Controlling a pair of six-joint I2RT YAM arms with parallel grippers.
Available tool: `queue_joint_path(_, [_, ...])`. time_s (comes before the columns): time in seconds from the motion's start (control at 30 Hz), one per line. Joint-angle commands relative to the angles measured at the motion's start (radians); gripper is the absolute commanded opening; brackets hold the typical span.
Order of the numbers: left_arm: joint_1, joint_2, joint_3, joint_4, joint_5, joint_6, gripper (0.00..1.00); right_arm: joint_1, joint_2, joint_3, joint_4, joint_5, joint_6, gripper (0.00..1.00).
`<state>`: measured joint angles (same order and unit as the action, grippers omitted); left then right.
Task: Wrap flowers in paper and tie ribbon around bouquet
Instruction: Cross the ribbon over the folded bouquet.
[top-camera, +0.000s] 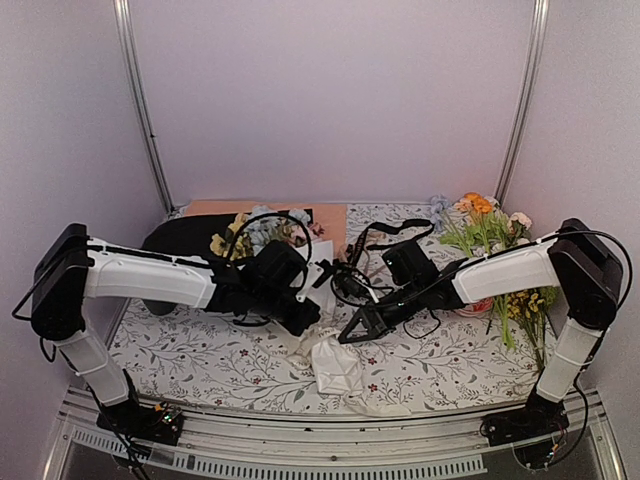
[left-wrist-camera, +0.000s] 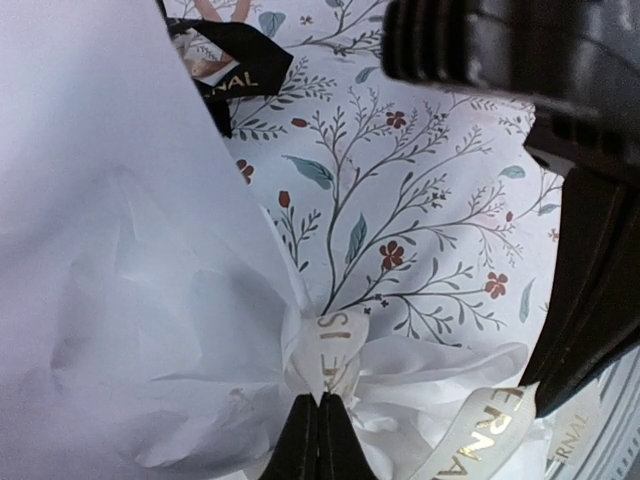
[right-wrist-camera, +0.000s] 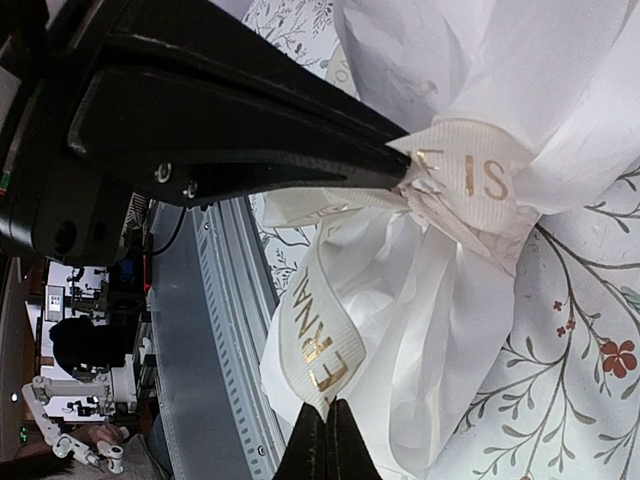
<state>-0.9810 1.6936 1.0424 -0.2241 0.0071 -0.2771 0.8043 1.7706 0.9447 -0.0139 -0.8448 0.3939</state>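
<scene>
**Three Cameras, One Knot Shared**

The top camera is looking down from high behind the near edge of the table (top-camera: 200, 365), taking in its whole spread. Both wrist cameras are crowding in close from opposite sides, staring at the same ribbon (left-wrist-camera: 335, 350) band cinching the white paper (left-wrist-camera: 100, 250).

One left claw (left-wrist-camera: 322, 445), one right claw (right-wrist-camera: 328, 442), one bouquet (left-wrist-camera: 120, 300), one cream ribbon (left-wrist-camera: 335, 352), one black ribbon (left-wrist-camera: 238, 68), one peach sheet (top-camera: 212, 208).

left fingers (left-wrist-camera: 300, 455) pinched together, right fingers (right-wrist-camera: 310, 452) likewise
</scene>
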Motion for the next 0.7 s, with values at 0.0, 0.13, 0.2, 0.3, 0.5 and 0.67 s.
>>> queue_joint_path(0.0, [-0.004, -0.057, -0.028, 0.014, 0.023, -0.009, 0.00, -0.005, 0.012, -0.015, 0.023, -0.014, 0.003, 0.00])
queue_joint_path(0.13, [-0.004, -0.132, -0.048, 0.073, -0.007, -0.015, 0.00, -0.005, 0.017, -0.011, 0.037, -0.012, 0.005, 0.00])
queue_joint_path(0.2, [-0.005, -0.161, -0.067, 0.120, 0.014, -0.005, 0.00, -0.006, 0.024, -0.002, 0.068, -0.012, 0.012, 0.00])
queue_joint_path(0.3, [-0.005, -0.179, -0.086, 0.155, 0.050, -0.012, 0.00, -0.006, 0.054, 0.038, 0.098, 0.003, 0.029, 0.00])
queue_joint_path(0.5, [-0.005, -0.183, -0.099, 0.144, 0.069, -0.036, 0.00, -0.002, 0.092, 0.055, 0.244, -0.027, 0.120, 0.00])
queue_joint_path(0.67, [-0.004, -0.180, -0.113, 0.162, 0.082, -0.051, 0.00, 0.006, 0.098, 0.061, 0.307, -0.010, 0.153, 0.00])
